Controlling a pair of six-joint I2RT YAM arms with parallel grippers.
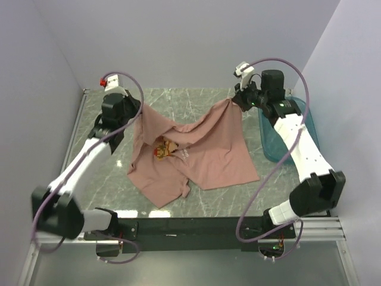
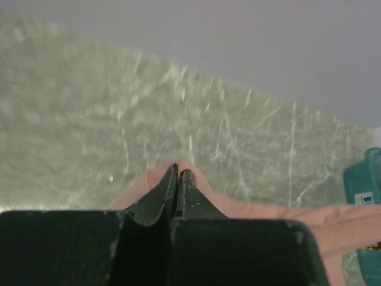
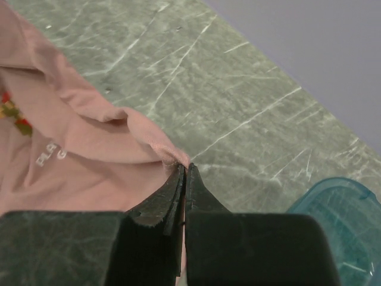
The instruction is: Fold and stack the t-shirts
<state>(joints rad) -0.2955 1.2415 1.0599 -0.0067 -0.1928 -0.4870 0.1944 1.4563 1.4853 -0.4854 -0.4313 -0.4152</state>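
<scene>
We see the dusty-pink t-shirt (image 1: pixel 202 152) spread across the middle of the green marbled surface (image 1: pixel 196 104), pinched at two far points and sagging between them. The left fingers (image 1: pixel 138 113) are clenched on a fold of the shirt's edge at its far left. In the left wrist view the two dark tips (image 2: pixel 161 193) press together with pink cloth (image 2: pixel 268 211) bunched round them and trailing off to the right. The right fingers (image 1: pixel 239 101) are likewise clenched on the shirt, at its far right corner. From the right wrist we see a stitched hem nipped between the serrated tips (image 3: pixel 166 196), with the fabric (image 3: pixel 89 143) falling away to the left. Between the two grips the cloth dips into a loose valley, and the near part of the shirt lies crumpled on the surface, one sleeve folded over toward the front edge. The small orange-brown print (image 1: pixel 165 149) faces upward left of the shirt's middle. It shows at the left edge of the right wrist view (image 3: pixel 12 113), with white lettering (image 3: pixel 50 154) beside it. A translucent teal tub (image 1: pixel 268 143) stands at the right side of the surface, just beside the shirt's right edge and partly under the right arm; we cannot tell whether the cloth touches it.
</scene>
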